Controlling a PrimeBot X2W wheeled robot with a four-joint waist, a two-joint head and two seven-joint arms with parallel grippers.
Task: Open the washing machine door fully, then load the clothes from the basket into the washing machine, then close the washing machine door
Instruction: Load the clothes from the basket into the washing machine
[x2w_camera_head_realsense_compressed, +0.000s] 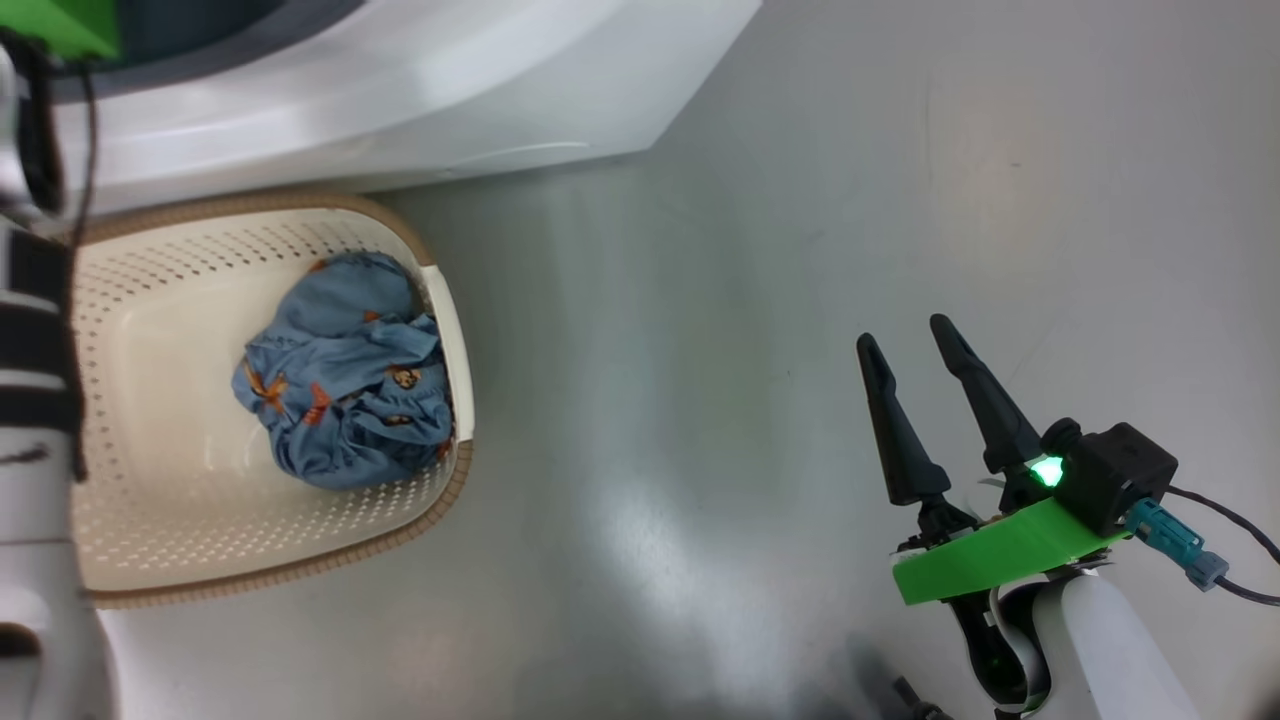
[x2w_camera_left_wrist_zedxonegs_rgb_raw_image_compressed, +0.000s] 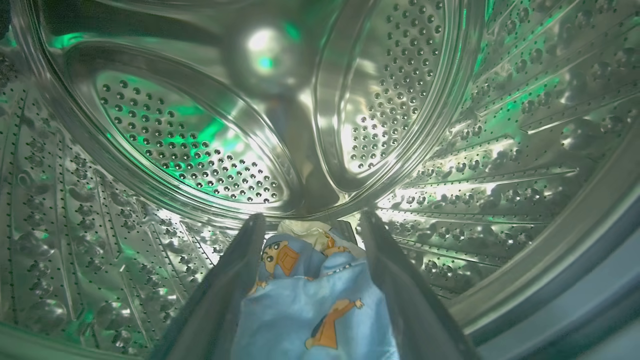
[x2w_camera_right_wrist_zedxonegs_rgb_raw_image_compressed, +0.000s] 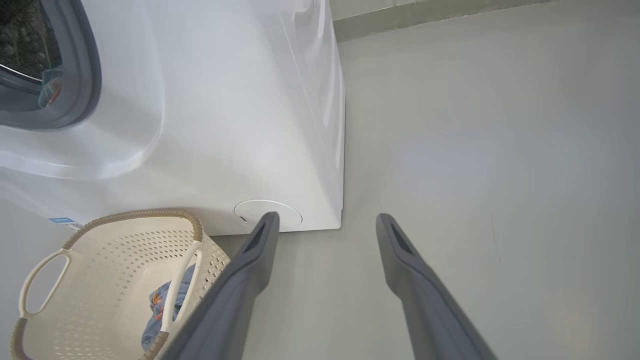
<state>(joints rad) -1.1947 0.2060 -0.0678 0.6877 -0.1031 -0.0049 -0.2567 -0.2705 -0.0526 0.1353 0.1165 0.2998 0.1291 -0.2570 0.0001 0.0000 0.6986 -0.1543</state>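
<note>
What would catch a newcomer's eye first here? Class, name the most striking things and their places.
The shiny perforated steel drum surrounds the left gripper, whose open fingers flank a blue printed garment inside. On the floor by the washing machine, a cream basket holds more blue clothes. The right gripper hovers open over the floor.

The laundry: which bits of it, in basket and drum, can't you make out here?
- Left wrist view: blue cloth between the left fingers runs off the bottom edge; touching them or loose, cannot tell.
- Same view: cream piece, mostly hidden behind the blue cloth.
- Right wrist view: clothes in the basket, mostly hidden by its wall and handle.
- Head view: anything under the blue heap, hidden by it.
</note>
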